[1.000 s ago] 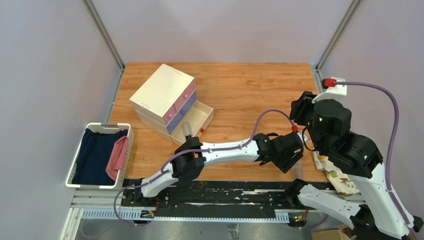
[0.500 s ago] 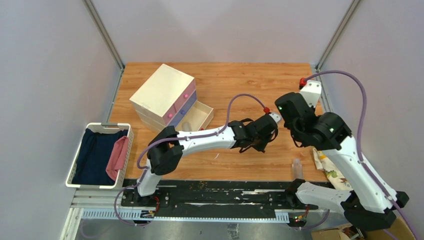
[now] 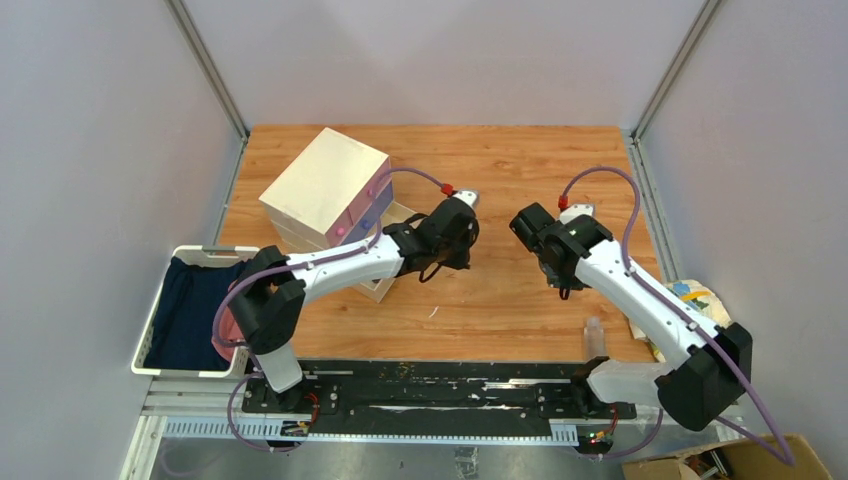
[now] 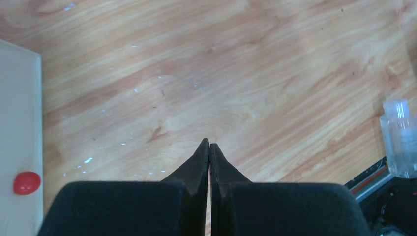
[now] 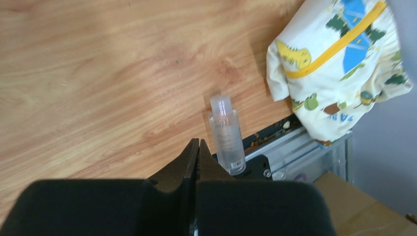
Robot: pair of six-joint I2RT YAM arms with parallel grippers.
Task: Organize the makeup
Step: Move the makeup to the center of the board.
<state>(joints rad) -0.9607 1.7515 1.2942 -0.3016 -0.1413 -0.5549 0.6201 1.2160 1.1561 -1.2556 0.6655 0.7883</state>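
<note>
One clear bottle [image 5: 227, 135] stands near right fingers [image 5: 187, 162], untouched.

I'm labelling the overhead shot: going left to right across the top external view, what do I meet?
White basket, cream drawer box, left gripper, right gripper, clear bottle, patterned pouch.

Bright even overhead light; soft short shadows; overhead view sharp; wrist views slightly soft.
</note>
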